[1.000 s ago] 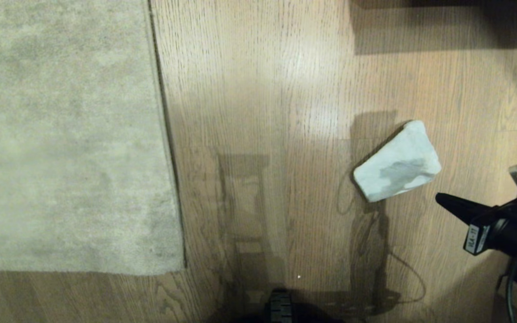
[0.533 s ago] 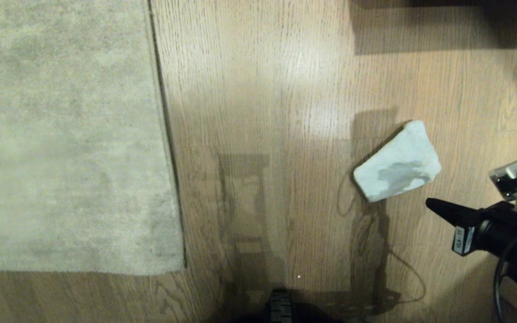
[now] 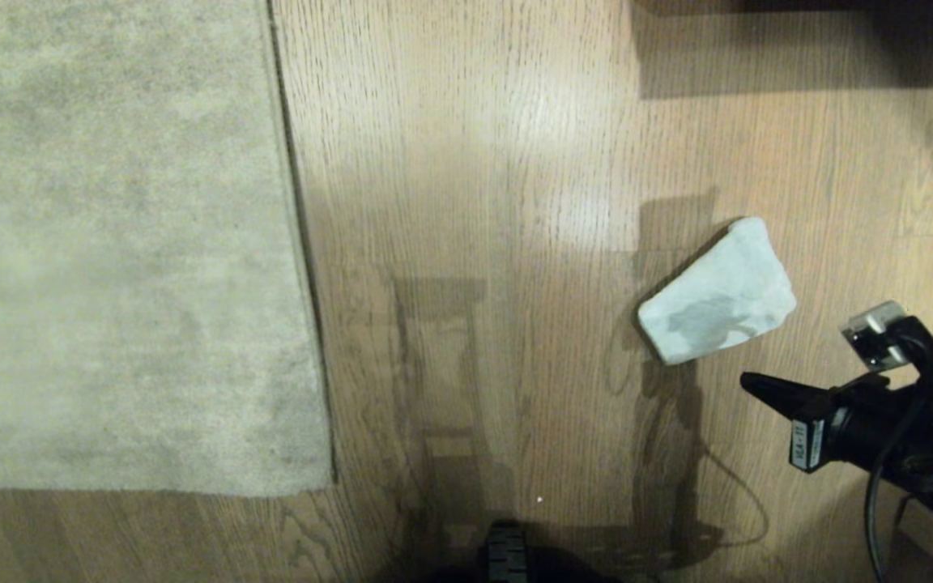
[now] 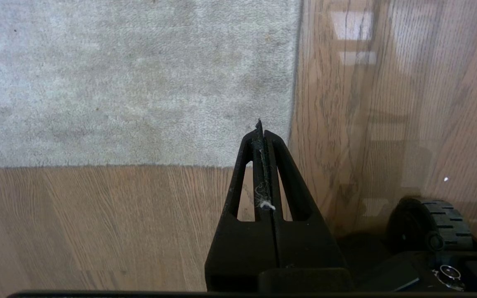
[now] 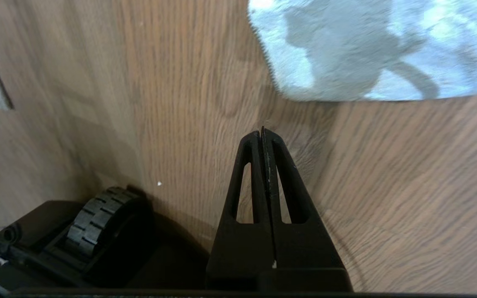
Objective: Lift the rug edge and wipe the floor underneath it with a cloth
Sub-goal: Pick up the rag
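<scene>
The rug lies flat on the left, and its straight rug edge runs down to a near corner. To its right stretches the wood-plank floor. A pale blue-white cloth lies on the floor at the right. My right gripper is shut and empty, low at the right, a short way short of the cloth, with its tip over bare planks. My left gripper is shut with only a bit of lint in it, parked above the rug corner.
A dark shadowed object runs along the far right. The robot's base and wheel sit at the near middle. A cable hangs from the right arm.
My right gripper has moved left and slightly nearer, staying shut. Cloth, rug and left arm have not moved.
</scene>
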Tool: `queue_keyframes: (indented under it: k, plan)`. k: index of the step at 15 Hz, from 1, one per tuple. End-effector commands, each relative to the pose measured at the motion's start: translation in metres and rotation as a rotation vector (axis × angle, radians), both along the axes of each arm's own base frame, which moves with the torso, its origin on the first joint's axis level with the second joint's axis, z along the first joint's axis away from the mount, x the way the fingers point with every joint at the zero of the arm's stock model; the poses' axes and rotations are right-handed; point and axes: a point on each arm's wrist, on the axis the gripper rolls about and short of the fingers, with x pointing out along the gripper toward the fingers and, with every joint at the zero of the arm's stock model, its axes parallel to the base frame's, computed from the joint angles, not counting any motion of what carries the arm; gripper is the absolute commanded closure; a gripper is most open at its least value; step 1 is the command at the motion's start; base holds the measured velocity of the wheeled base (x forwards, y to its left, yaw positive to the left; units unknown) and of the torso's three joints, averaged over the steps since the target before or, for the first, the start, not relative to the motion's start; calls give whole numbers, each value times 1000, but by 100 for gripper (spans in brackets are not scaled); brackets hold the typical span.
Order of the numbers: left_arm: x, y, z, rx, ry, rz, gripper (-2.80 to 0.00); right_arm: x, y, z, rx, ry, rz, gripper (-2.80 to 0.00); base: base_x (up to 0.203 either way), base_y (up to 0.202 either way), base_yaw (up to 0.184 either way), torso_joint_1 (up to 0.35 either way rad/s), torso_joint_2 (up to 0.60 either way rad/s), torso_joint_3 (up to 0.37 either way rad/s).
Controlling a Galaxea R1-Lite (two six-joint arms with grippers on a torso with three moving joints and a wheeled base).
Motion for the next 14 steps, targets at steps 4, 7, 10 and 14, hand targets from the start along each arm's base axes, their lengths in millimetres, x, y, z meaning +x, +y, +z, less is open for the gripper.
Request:
queue_keyframes:
  k: [4, 7, 10, 14]
  plan:
    - [0, 0, 0, 0, 1, 0, 0, 16, 6, 7, 12, -37, 15, -280, 0, 0, 0, 0, 0, 0]
    - [0, 0, 0, 0, 1, 0, 0, 22, 10, 13, 78, -76, 19, -280, 0, 0, 0, 0, 0, 0]
    - [0, 0, 0, 0, 1, 0, 0, 31, 15, 20, 115, -111, 28, -280, 0, 0, 0, 0, 0, 0]
    - [0, 0, 0, 0, 1, 0, 0, 42, 22, 18, 127, -133, 72, -280, 0, 0, 0, 0, 0, 0]
